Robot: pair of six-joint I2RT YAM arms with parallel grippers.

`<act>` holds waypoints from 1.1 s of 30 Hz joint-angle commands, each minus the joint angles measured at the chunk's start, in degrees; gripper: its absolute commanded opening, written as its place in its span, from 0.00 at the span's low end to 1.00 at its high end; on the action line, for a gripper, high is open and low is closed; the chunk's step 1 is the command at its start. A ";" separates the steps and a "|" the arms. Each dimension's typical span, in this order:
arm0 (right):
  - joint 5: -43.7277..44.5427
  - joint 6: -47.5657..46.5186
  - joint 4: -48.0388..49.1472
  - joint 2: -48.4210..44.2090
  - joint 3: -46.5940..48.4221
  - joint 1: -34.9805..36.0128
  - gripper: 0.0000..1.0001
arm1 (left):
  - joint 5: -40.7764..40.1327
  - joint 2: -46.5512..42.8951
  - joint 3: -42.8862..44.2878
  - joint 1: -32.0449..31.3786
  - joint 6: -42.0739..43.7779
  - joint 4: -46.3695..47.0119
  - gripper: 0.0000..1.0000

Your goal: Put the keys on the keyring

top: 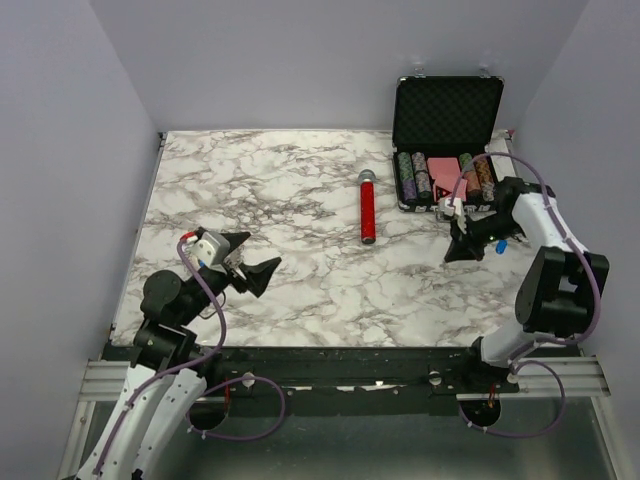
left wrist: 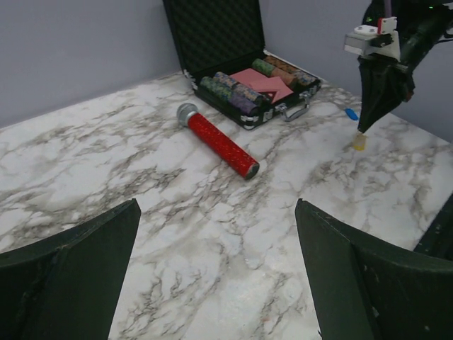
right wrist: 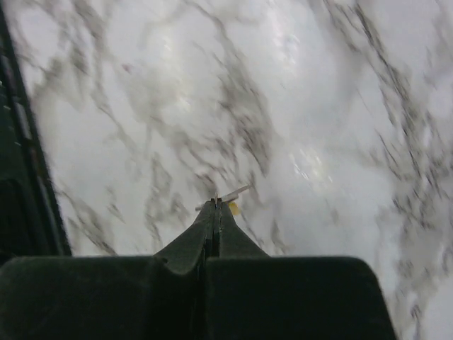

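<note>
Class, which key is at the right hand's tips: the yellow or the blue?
The yellow key, right at the tips of the shut right hand; the blue key lies apart, untouched.

No legible text, label, brand, number or sign in any view. Open black foam-lined carry case: nothing readable on the lid. Striped round poker chips inside the case: edge markings too small to read. Flat pink card inside the case, beside the chips: dark mark on it, can't make it out. Red glittery cylinder with silver cap, to the left of the case: no readable print.
</note>
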 commanded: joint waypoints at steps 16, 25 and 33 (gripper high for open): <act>-40.68 -2.52 -9.09 -9.57 -2.56 32.32 0.01 | -8.28 14.40 -4.12 -34.40 -1.22 20.47 0.62; -41.12 -4.45 -9.09 -10.62 -3.52 36.02 0.00 | -11.90 23.37 -4.29 -40.12 0.98 26.01 0.51; -41.12 -5.25 -9.09 -10.36 -4.14 37.16 0.00 | -12.25 26.98 -4.56 -41.18 0.80 28.56 0.49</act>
